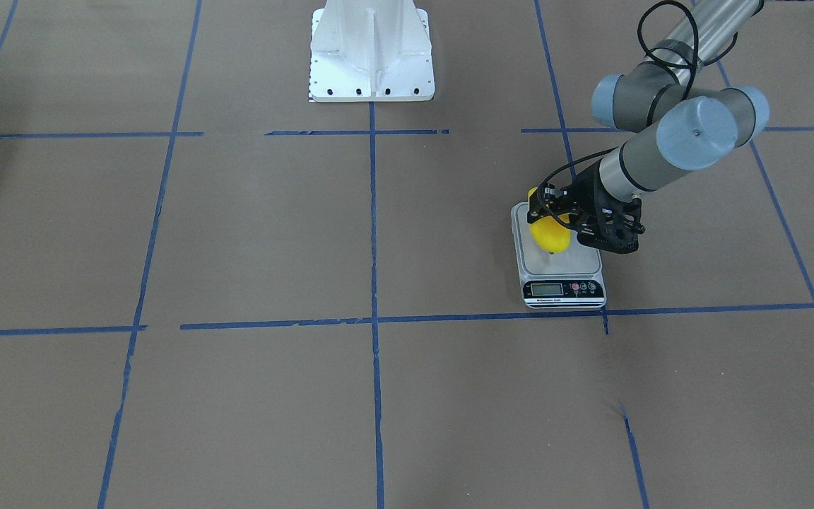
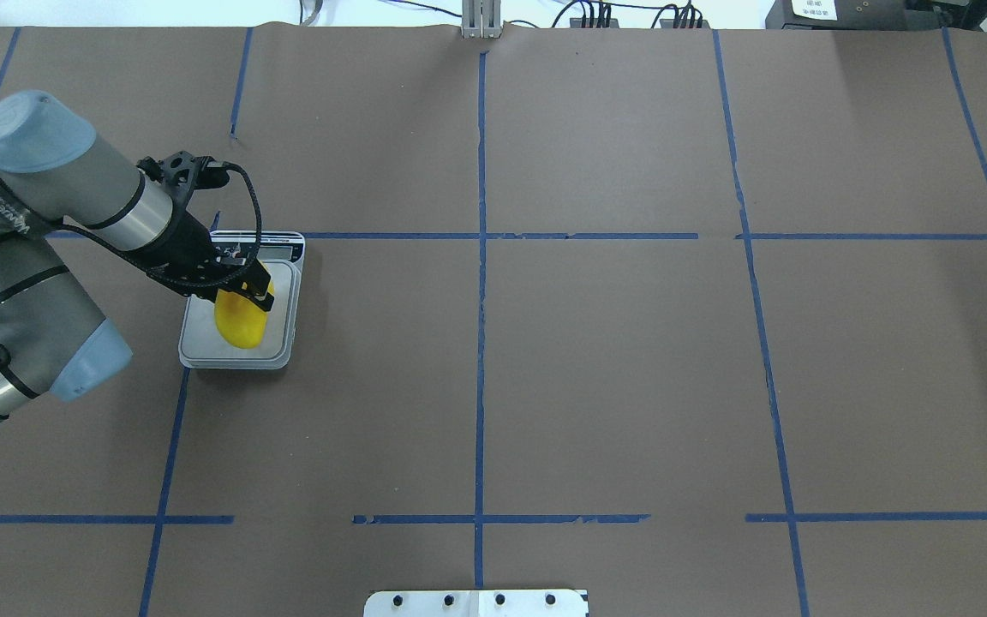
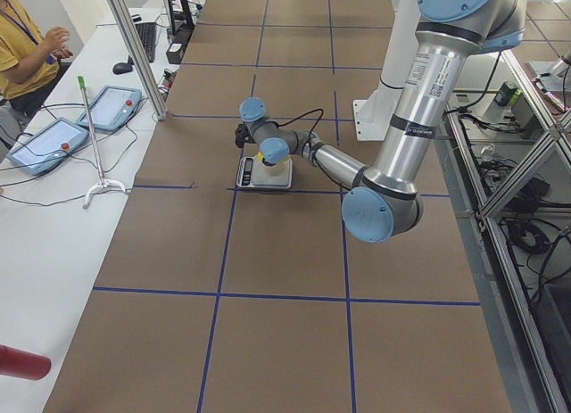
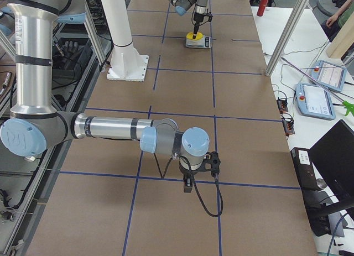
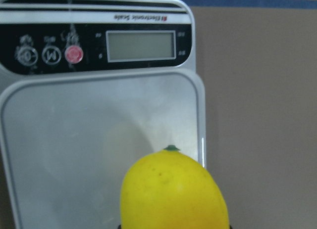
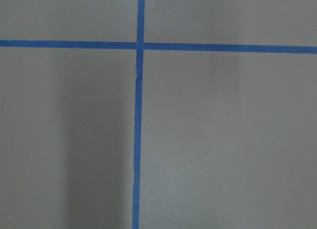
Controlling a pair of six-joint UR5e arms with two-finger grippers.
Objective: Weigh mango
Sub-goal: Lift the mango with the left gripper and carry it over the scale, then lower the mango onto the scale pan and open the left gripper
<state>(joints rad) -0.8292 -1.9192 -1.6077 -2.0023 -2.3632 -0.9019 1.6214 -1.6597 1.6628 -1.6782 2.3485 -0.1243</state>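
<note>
left gripper point(image 2: 246, 296) pinching mango point(image 2: 241, 324) over scale point(image 2: 200, 341); right gripper point(image 4: 189, 182) well apart, jaws open; blue tape line point(image 2: 391, 236) beside scale

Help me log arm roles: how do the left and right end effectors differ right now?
The left end effector is closed on the mango above the scale; the right end effector carries nothing visible. The left works at the scale, while the right hangs far from it, over table and blue tape. The left's grip is clear; the right is open. Both point down at the table.
</note>
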